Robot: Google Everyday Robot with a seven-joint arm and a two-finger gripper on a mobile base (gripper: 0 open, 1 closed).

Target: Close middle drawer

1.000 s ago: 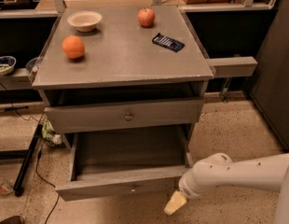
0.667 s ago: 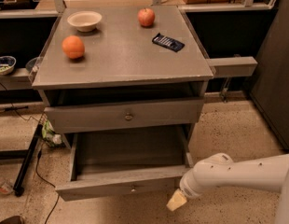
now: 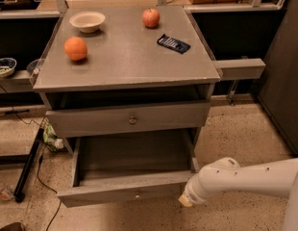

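The end effector (image 3: 186,201) has crept up beside the right end of the middle drawer (image 3: 105,195); I cannot tell its grip. The drawer stands pulled out, bare floor showing.

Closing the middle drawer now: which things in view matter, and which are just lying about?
For the job: middle drawer, pulled out; gripper, low by its right front corner.
Lying about: orange, apple, bowl and dark packet on the cabinet top; the drawer above.
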